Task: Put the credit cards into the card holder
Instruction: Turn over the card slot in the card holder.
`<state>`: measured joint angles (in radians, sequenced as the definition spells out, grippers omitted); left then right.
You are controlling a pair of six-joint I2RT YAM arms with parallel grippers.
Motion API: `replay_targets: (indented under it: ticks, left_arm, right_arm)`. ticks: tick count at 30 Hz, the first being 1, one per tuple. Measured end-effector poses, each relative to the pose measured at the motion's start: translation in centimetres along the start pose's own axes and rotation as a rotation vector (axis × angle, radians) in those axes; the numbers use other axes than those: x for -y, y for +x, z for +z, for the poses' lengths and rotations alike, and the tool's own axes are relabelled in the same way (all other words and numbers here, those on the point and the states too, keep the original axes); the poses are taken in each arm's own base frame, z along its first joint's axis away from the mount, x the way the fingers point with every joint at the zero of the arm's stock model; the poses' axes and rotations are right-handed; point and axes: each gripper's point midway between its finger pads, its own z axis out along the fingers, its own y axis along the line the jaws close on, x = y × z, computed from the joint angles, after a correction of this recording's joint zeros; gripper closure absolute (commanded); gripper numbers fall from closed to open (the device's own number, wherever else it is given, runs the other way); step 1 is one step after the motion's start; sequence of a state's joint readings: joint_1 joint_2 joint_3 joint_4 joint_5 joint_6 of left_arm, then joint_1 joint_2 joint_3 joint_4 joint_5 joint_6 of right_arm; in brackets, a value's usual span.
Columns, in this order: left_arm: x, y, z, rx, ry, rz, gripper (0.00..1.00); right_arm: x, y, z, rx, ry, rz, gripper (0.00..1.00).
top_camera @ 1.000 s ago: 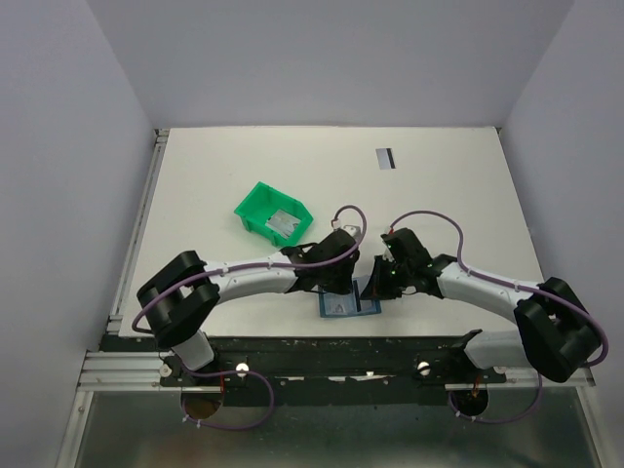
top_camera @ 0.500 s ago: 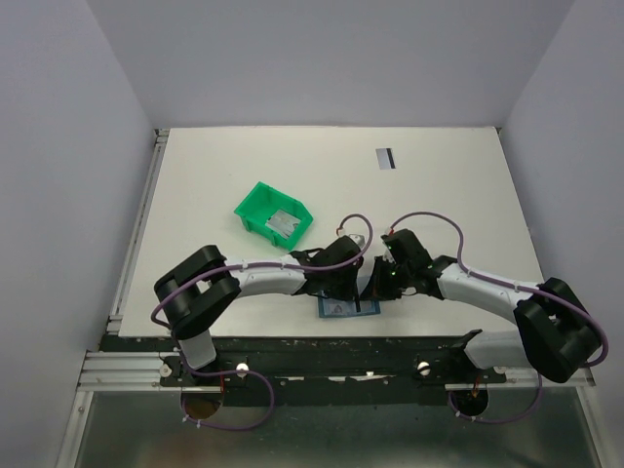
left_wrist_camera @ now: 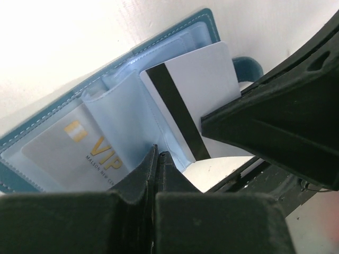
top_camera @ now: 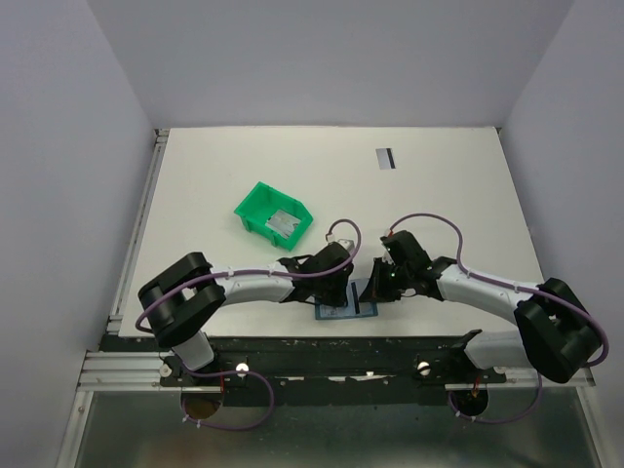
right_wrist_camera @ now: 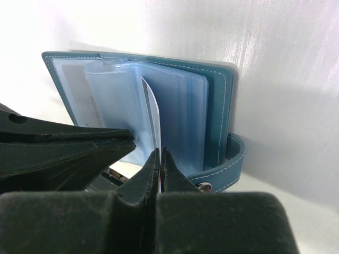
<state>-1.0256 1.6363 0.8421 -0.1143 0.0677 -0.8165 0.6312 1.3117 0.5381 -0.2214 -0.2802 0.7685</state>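
Observation:
The card holder [top_camera: 343, 309] lies open near the table's front edge, between both grippers. Its clear sleeves [left_wrist_camera: 124, 108] fan up, and one pocket holds a VIP card [left_wrist_camera: 79, 151]. My right gripper [right_wrist_camera: 159, 155] is shut on a white credit card [right_wrist_camera: 152, 114] with a dark stripe [left_wrist_camera: 175, 108]. The card stands on edge among the sleeves of the holder [right_wrist_camera: 218, 106]. My left gripper [left_wrist_camera: 157, 154] is shut, its tips against a clear sleeve beside that card. Seen from above, the left gripper [top_camera: 336, 286] and right gripper [top_camera: 375, 286] meet over the holder.
A green bin [top_camera: 255, 205] stands left of centre with a grey card [top_camera: 284, 223] inside. Another striped card [top_camera: 386, 158] lies flat at the back right. The holder's strap with a metal stud [right_wrist_camera: 204, 186] curls at its near side.
The left wrist swung right, then back left and nearer the front edge. The right gripper has stayed over the holder with the card.

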Motion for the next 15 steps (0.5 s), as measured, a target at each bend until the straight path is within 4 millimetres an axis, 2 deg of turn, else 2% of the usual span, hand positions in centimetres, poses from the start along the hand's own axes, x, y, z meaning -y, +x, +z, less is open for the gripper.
replay_targets:
  ticks: [15]
  left_arm:
    - [-2.0, 0.8, -1.2, -0.010, -0.086, -0.014, 1.00]
  right_arm:
    - [0.2, 0.0, -0.1, 0.001, 0.011, 0.005, 0.93]
